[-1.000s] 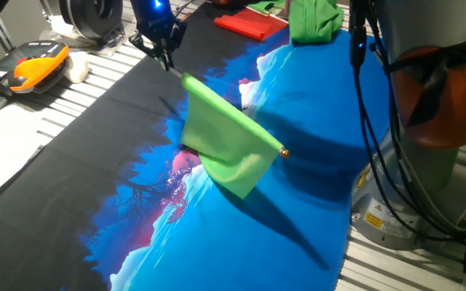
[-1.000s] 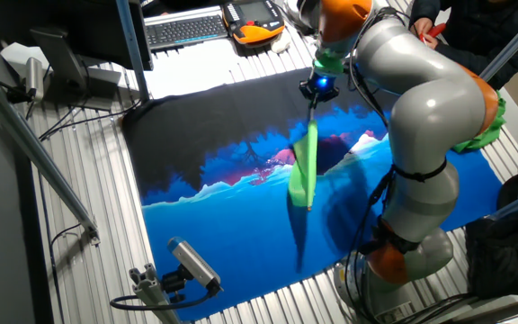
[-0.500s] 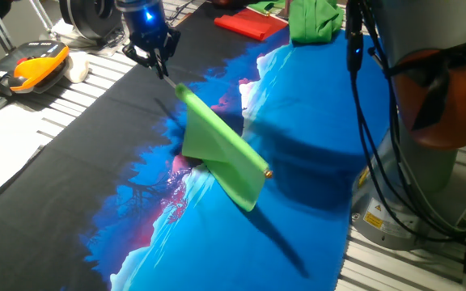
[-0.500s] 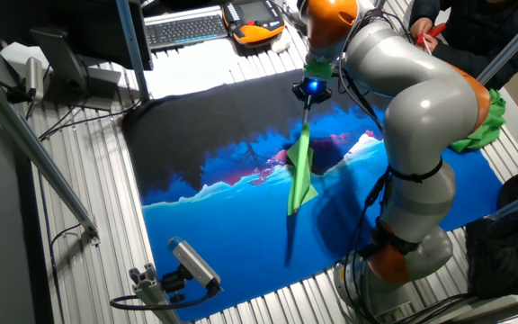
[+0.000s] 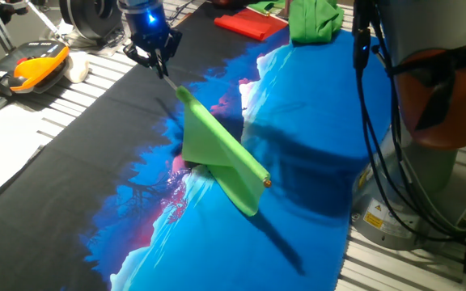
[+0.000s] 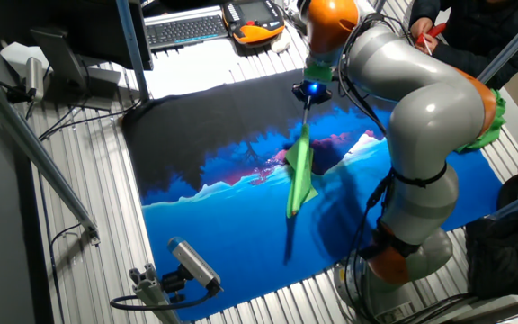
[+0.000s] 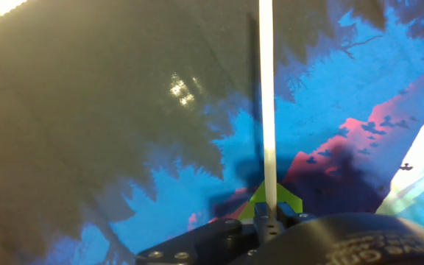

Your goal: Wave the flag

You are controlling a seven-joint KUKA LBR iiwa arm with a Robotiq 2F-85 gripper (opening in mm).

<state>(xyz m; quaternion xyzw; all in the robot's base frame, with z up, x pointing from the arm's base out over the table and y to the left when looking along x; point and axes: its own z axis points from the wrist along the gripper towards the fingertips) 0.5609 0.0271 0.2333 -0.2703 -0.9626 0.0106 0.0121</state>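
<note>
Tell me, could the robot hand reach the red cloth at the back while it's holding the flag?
Probably yes. The red cloth lies in the open near the gripper, nothing between them. But its fingers are shut on the flag, so it couldn't grab it.

Mat [image 5: 298, 234] around flag [image 5: 221, 158] is left unobstructed; far edge is blocked by red cloth [image 5: 252, 24] & green cloth [image 5: 314, 20].

Lime-green flag [image 5: 219, 158] on slim white stick, gold-tipped; tilted above the cloth
</note>
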